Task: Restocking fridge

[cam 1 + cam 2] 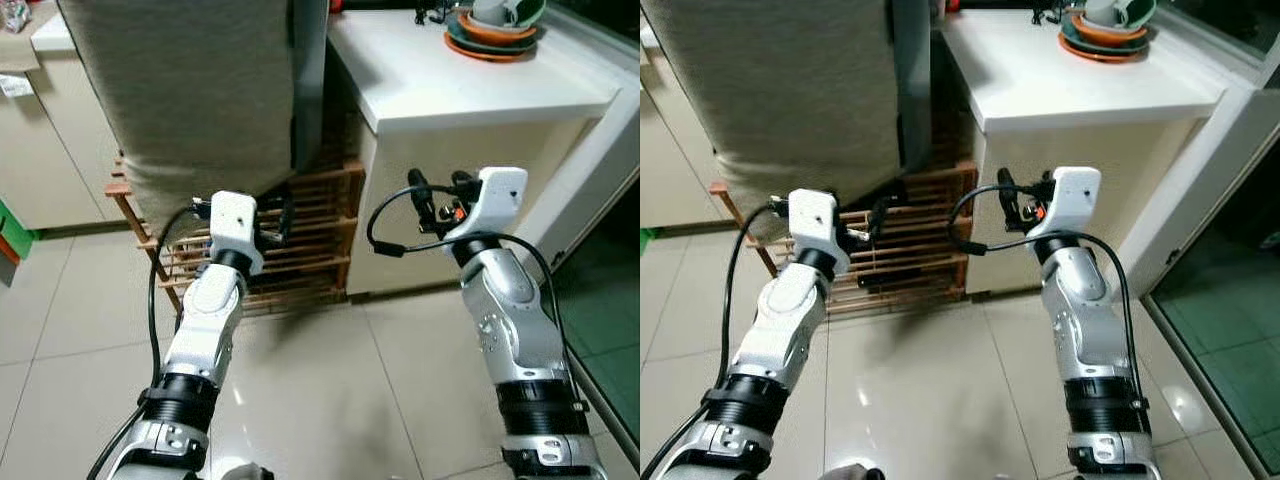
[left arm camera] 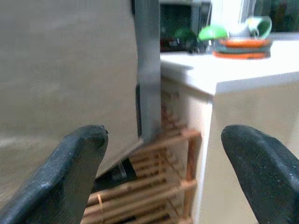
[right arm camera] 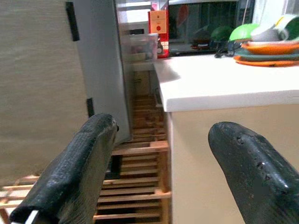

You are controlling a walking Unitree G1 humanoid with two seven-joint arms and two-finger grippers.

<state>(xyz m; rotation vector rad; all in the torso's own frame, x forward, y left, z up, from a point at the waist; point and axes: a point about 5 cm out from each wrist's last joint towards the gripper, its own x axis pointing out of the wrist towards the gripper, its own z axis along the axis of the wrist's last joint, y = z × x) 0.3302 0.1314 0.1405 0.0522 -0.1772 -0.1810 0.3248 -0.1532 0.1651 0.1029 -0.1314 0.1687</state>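
The left gripper (image 1: 280, 222) is held out in front of the robot, its two black fingers (image 2: 70, 172) spread wide with nothing between them. It is raised before a wooden slatted rack (image 1: 310, 235) that stands on the tiled floor (image 1: 330, 390). The right gripper (image 1: 430, 200) is held at about the same height, also wide open and empty, in front of the side panel of a white counter (image 1: 470, 90).

The fridge (image 1: 200, 90), a tall grey-beige body with a darker grey edge, is seen shut, standing on the wooden rack just beside the counter, directly ahead of the left gripper. A narrow gap is left between fridge and counter. On the far end of the counter top a stack of orange and teal dishes (image 1: 495, 35) is set, with a green cup on top. Pale cabinets (image 1: 50, 130) are seen to the robot's left.
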